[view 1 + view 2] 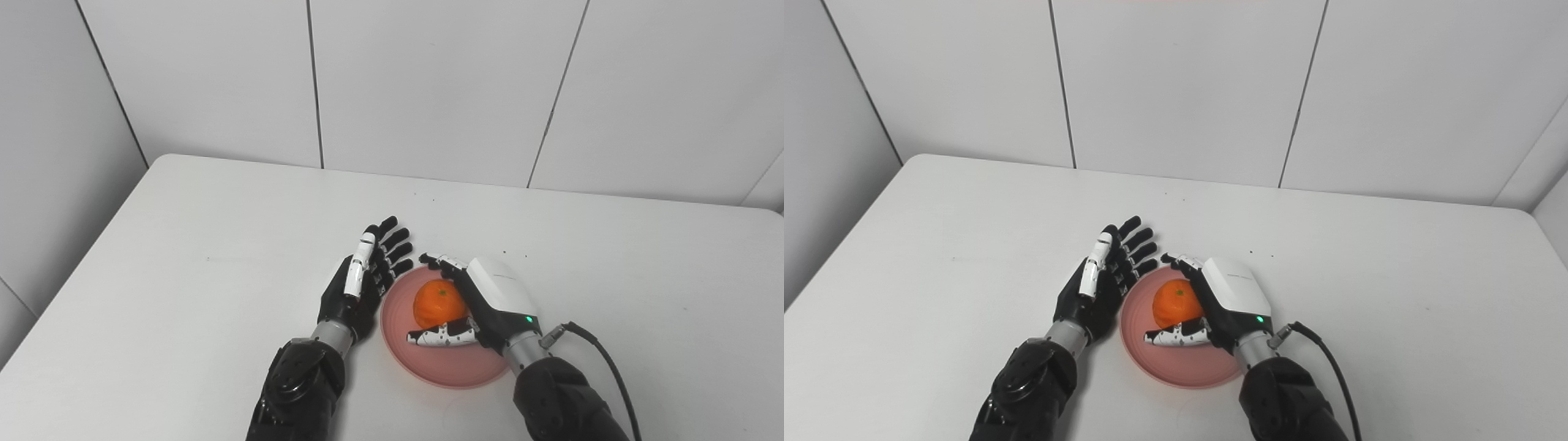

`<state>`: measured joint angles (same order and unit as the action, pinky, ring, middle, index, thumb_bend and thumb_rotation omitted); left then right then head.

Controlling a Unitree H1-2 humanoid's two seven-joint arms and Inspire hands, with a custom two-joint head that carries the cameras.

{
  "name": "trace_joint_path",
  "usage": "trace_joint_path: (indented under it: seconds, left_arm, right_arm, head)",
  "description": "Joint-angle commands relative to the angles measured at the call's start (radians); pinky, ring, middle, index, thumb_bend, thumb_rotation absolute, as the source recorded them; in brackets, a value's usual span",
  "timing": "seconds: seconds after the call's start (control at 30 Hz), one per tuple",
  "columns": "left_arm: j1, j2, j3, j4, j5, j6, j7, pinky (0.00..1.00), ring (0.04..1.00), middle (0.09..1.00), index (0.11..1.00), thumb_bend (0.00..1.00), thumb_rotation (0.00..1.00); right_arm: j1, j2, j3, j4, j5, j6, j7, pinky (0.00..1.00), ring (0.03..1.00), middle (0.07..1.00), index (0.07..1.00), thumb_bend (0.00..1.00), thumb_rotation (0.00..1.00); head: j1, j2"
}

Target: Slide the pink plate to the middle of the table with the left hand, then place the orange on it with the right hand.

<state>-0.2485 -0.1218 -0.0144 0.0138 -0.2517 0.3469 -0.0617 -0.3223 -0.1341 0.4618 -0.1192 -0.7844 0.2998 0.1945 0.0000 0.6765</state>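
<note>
A pink plate [450, 369] lies on the white table [202, 257], near its front edge and about midway across. The orange [436, 301] sits on the plate's far half. My right hand [492, 301] is wrapped around the orange from the right, fingers curled over its far side and thumb [442, 336] across its near side. My left hand [362, 283] stands open on its edge just left of the plate, fingers stretched away from me, palm facing the plate's rim and holding nothing.
A black cable [603, 356] loops off my right wrist over the table. White wall panels [429, 86] rise right behind the table's far edge. A few dark specks [514, 252] dot the surface beyond the plate.
</note>
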Motion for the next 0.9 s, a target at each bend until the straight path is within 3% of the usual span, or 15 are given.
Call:
trace_joint_path:
  seconds: [0.0, 0.2, 0.5, 0.67, 0.87]
  left_arm:
    - [0.004, 0.001, 0.001, -0.011, -0.001, 0.026, 0.0, 0.88, 0.906, 0.912, 0.907, 0.39, 1.0]
    - [0.005, 0.0, 0.006, -0.015, -0.004, 0.034, 0.004, 0.88, 0.903, 0.911, 0.911, 0.38, 1.0]
    - [0.002, 0.001, 0.016, -0.005, -0.008, 0.028, -0.001, 0.87, 0.895, 0.906, 0.908, 0.38, 1.0]
    - [0.001, 0.003, 0.028, -0.007, -0.041, 0.048, -0.015, 0.91, 0.921, 0.927, 0.924, 0.39, 1.0]
    - [0.003, 0.005, 0.028, -0.01, -0.04, 0.045, -0.012, 0.91, 0.921, 0.921, 0.9, 0.39, 1.0]
  right_arm:
    - [-0.024, -0.002, -0.01, -0.041, 0.002, -0.043, -0.01, 0.69, 0.786, 0.816, 0.825, 1.0, 0.36]
    - [-0.026, -0.007, -0.02, -0.078, 0.011, -0.037, 0.005, 0.73, 0.813, 0.831, 0.838, 1.0, 0.4]
    - [-0.021, -0.011, -0.084, -0.207, 0.092, -0.038, 0.023, 0.71, 0.786, 0.818, 0.824, 1.0, 0.52]
    - [-0.013, 0.0, -0.14, -0.24, 0.107, -0.034, -0.007, 0.7, 0.762, 0.799, 0.81, 1.0, 0.52]
    - [0.025, 0.02, -0.224, -0.261, 0.129, -0.031, -0.07, 0.71, 0.775, 0.807, 0.818, 0.96, 0.66]
  head:
    - [0.0, -0.001]
    - [-0.005, -0.002]
    - [-0.011, -0.006]
    - [-0.021, -0.008]
    - [-0.028, -0.011]
